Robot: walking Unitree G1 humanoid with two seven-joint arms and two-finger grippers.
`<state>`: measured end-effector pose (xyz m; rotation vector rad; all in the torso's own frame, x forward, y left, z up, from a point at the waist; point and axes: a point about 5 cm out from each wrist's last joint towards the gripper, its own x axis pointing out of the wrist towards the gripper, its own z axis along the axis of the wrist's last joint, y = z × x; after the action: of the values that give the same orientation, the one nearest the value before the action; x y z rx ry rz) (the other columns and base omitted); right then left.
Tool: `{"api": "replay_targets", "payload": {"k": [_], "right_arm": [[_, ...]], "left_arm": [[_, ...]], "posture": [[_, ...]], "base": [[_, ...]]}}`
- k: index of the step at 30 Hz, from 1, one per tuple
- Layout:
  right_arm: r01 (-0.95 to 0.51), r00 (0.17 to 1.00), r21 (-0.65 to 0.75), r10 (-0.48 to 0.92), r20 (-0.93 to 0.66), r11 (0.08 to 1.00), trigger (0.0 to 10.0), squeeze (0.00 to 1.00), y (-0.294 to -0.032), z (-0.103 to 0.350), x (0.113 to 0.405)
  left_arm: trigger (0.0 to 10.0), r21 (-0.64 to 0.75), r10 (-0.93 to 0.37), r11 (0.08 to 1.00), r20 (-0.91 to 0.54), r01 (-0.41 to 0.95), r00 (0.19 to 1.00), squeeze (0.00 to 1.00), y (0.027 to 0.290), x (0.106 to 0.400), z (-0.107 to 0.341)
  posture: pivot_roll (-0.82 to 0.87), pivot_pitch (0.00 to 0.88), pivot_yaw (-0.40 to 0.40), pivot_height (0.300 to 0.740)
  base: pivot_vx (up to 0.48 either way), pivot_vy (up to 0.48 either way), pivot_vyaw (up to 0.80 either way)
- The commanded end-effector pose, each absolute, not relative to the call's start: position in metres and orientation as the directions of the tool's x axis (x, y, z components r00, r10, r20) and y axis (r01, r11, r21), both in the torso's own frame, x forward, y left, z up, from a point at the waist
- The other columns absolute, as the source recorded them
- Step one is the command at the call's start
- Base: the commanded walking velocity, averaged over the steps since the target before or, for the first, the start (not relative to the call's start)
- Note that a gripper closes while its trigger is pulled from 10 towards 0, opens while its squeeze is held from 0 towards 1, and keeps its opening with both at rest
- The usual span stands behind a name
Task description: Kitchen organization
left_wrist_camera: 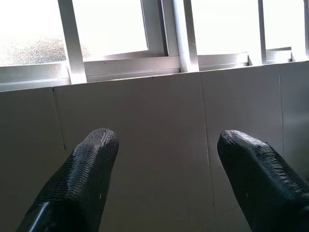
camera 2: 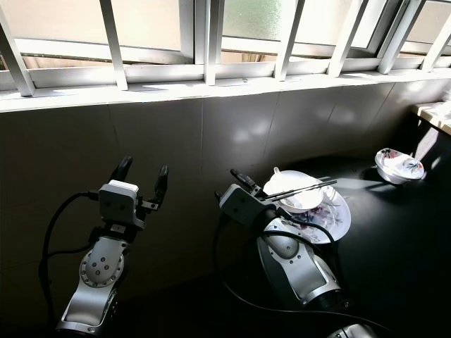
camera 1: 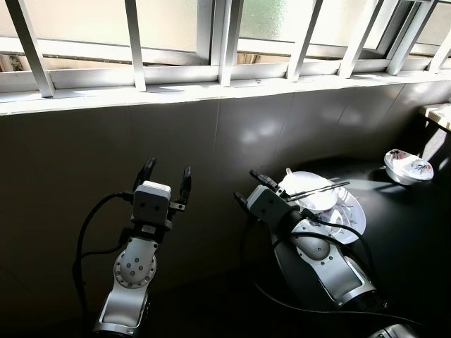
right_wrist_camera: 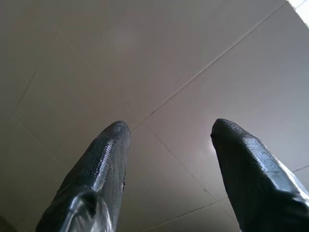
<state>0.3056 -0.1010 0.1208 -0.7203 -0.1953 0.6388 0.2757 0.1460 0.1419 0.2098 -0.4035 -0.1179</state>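
Observation:
A patterned plate (camera 1: 350, 211) lies on the dark counter (camera 1: 409, 232) at the right. A white bowl (camera 1: 306, 180) stands on it, and dark chopsticks (camera 1: 320, 189) rest across the bowl's rim. My right gripper (camera 1: 248, 187) is held up just left of the bowl, open and holding nothing, pointing at the dark tiled wall (right_wrist_camera: 159, 58). My left gripper (camera 1: 167, 173) is raised further left, also open and holding nothing, facing the wall below the window (left_wrist_camera: 120, 29).
A small flowered bowl (camera 1: 407, 166) sits at the counter's far right, in sunlight. A white barred window (camera 1: 225, 42) with a bright sill runs along the top of the tiled wall. A pale ledge (camera 1: 438, 113) juts in at the right edge.

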Motion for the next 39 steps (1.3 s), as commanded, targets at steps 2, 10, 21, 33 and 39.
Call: {"api": "replay_targets", "payload": {"k": [2, 10, 21, 33, 39], "right_arm": [[-0.47, 0.809, -0.733, 0.573, -0.134, 0.493, 10.0, 0.0, -0.11, 0.108, 0.306], [-0.491, 0.81, -0.753, 0.548, -0.21, 0.438, 10.0, 0.0, -0.123, 0.088, 0.306], [-0.403, 0.868, -0.848, 0.438, -0.234, 0.345, 10.0, 0.0, -0.151, 0.084, 0.329], [-0.374, 0.892, -0.87, 0.381, -0.243, 0.321, 10.0, 0.0, -0.162, 0.08, 0.342], [-0.332, 0.908, -0.897, 0.355, -0.221, 0.292, 10.0, 0.0, -0.166, 0.08, 0.345]], "left_arm": [[10.0, 0.228, -0.165, 0.97, 0.357, 0.085, 0.919, 0.0, 0.143, 0.275, 0.138], [10.0, 0.227, -0.169, 0.97, 0.354, 0.091, 0.92, 0.0, 0.141, 0.275, 0.136], [10.0, 0.226, -0.165, 0.97, 0.358, 0.086, 0.919, 0.0, 0.141, 0.277, 0.136], [10.0, 0.232, -0.163, 0.969, 0.359, 0.082, 0.919, 0.0, 0.141, 0.278, 0.136], [10.0, 0.235, -0.163, 0.969, 0.358, 0.081, 0.919, 0.0, 0.142, 0.278, 0.136]], "posture": [[0.04, 0.0, -0.077, 0.74], [0.04, 0.0, -0.071, 0.74], [0.05, 0.0, -0.075, 0.74], [0.06, 0.0, -0.076, 0.74], [0.06, 0.0, -0.075, 0.74]], "base": [[0.0, 0.0, 0.0], [0.0, 0.0, 0.0], [0.0, 0.0, 0.0], [0.0, 0.0, 0.0], [0.0, 0.0, 0.0]]}}
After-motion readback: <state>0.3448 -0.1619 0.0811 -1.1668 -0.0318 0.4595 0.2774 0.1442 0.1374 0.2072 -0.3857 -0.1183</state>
